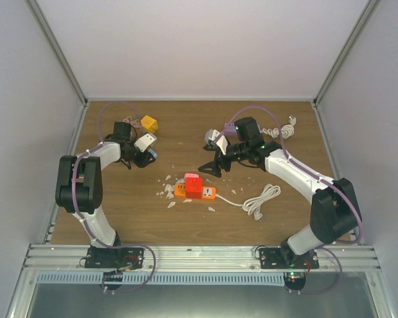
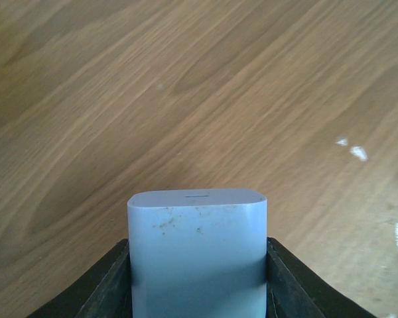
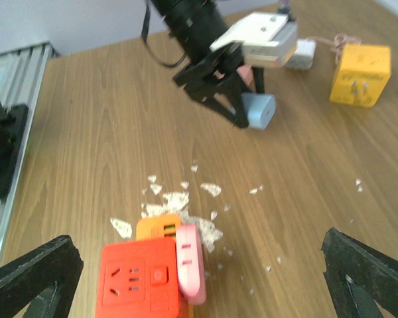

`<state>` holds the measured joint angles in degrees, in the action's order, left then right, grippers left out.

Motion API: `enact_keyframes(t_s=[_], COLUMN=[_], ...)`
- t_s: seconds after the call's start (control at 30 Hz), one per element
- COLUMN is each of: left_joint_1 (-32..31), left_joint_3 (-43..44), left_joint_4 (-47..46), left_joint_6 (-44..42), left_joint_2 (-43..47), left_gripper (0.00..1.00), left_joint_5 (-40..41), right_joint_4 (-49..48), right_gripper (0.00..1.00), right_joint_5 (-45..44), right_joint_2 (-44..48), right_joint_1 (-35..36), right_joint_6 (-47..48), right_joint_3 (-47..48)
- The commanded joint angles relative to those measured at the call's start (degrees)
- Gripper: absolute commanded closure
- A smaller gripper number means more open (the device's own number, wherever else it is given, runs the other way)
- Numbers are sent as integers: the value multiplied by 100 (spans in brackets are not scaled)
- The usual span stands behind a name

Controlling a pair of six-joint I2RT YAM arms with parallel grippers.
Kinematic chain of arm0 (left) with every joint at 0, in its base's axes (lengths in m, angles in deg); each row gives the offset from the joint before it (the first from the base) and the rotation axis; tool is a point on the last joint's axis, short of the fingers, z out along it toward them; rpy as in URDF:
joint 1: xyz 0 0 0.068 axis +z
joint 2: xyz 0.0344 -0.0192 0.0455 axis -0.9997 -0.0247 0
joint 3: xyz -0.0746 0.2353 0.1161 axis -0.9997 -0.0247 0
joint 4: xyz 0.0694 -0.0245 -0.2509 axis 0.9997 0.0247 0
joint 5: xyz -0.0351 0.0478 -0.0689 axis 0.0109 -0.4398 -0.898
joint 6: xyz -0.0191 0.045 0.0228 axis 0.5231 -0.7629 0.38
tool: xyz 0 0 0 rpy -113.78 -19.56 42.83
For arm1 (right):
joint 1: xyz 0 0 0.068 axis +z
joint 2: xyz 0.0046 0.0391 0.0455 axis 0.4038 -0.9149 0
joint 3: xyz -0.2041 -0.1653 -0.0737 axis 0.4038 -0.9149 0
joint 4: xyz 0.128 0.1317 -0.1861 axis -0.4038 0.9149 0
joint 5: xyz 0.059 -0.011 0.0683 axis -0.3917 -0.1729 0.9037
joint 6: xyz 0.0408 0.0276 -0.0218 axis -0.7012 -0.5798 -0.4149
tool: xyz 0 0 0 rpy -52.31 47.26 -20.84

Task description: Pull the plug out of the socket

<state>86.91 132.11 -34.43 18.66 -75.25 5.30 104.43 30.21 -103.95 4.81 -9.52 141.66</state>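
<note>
While in the left hand point(image 3: 242, 109), one blue plug point(image 2: 197, 252)

It was a robotics lab test cell: a brown wood-grain worktop point(image 1: 139, 218) boxed in by plain white panel walls point(image 1: 199, 46) on bare aluminium corner posts point(image 1: 58, 53), with two cabled black-and-white robot arms point(image 1: 288, 165) bolted to a slotted aluminium rail point(image 1: 199, 255).

We note the left gripper point(image 1: 146, 155) clamped on a blue plug point(image 1: 152, 154), far left; right gripper point(image 1: 210, 170) spread wide just beyond the red socket point(image 1: 193, 187).
</note>
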Motion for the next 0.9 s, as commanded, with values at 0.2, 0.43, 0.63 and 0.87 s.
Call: enact_keyframes(t_s=[0.2,0.43,0.63,0.87], left_joint_1=[150,150,150,-137], left_joint_3=[384,409,301,323], left_joint_4=[-156,-90,-19,316], left_joint_6=[-4,-30,24,-135], left_joint_2=[-589,-626,63,281], left_gripper=[54,29,22,34], left_joint_5=[442,511,33,-648], right_joint_4=[428,348,514,507], right_gripper=[1,0,6,45], right_joint_5=[-723,-1253,-1762,-2057], right_joint_2=[164,464,862,855], right_joint_1=[181,289,657,1054], right_joint_6=[1000,1128,1493,1695], right_joint_3=[-999,-1575,-2071,-2459])
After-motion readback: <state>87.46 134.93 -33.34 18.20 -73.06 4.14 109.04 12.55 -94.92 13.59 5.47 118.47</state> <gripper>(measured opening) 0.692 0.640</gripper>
